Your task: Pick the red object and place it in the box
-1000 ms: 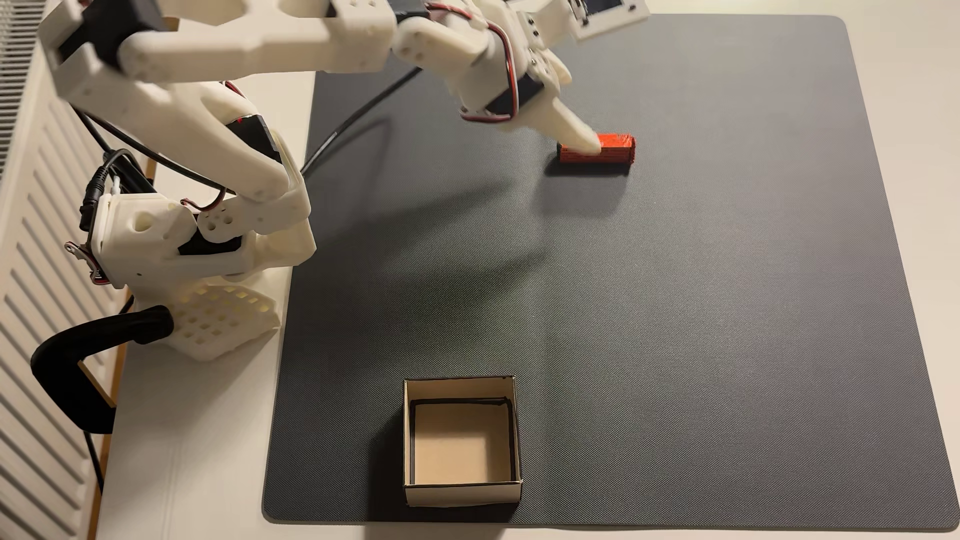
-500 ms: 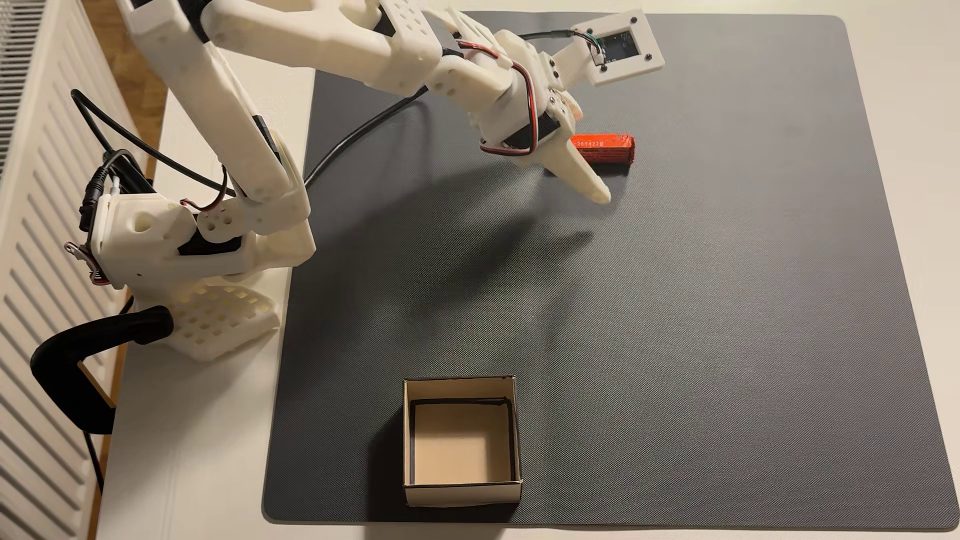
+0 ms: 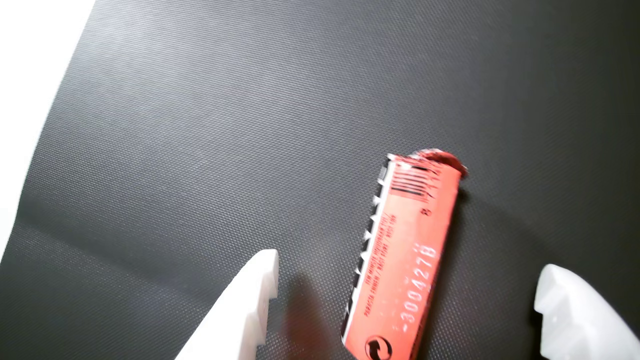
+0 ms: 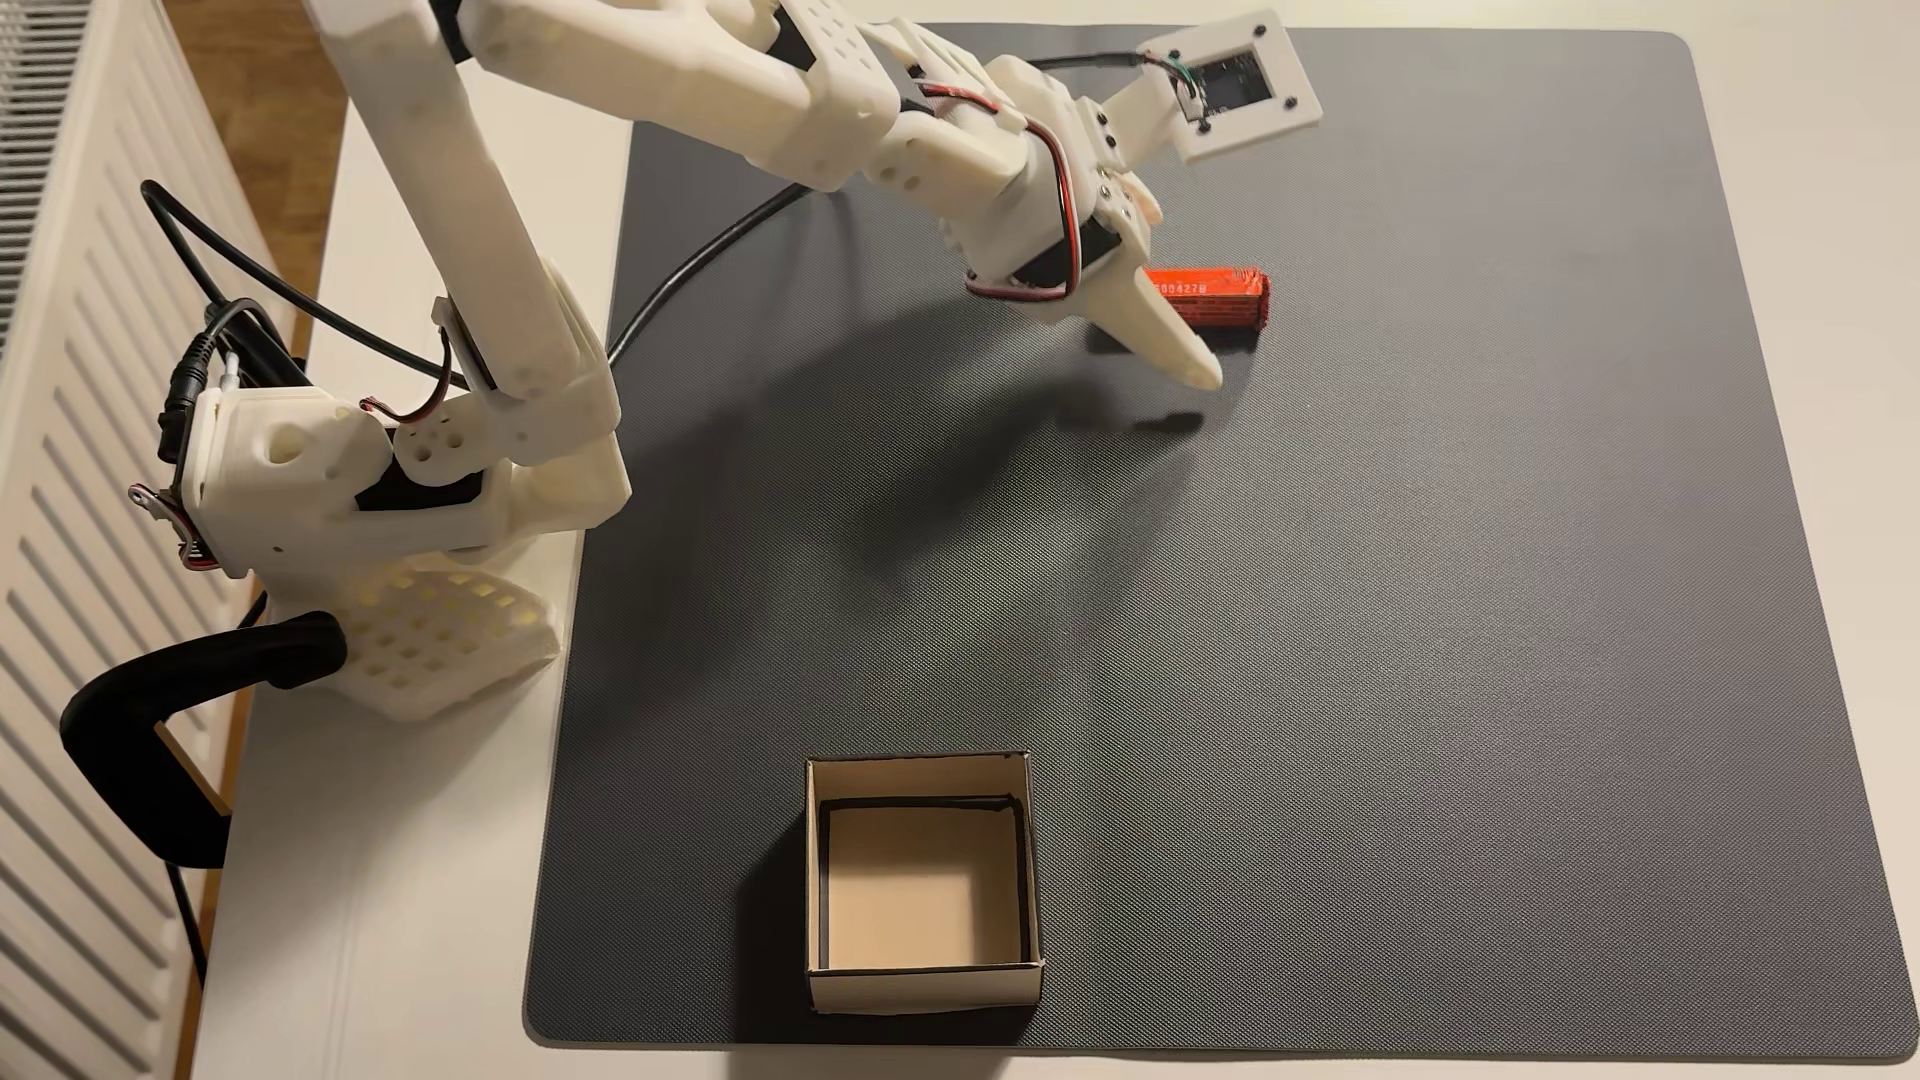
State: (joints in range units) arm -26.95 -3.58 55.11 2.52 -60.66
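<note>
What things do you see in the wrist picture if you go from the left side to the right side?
White finger of the end effector → red object lying on the dark mat → other white finger.

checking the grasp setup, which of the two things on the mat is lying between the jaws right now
The red object: it lies flat on the dark mat between the open jaws, untouched. The box sits far off near the mat's front edge in the fixed view.

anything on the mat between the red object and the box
No. In the fixed view the stretch of mat between the red object and the box is bare, crossed only by the arm's shadow.
</note>
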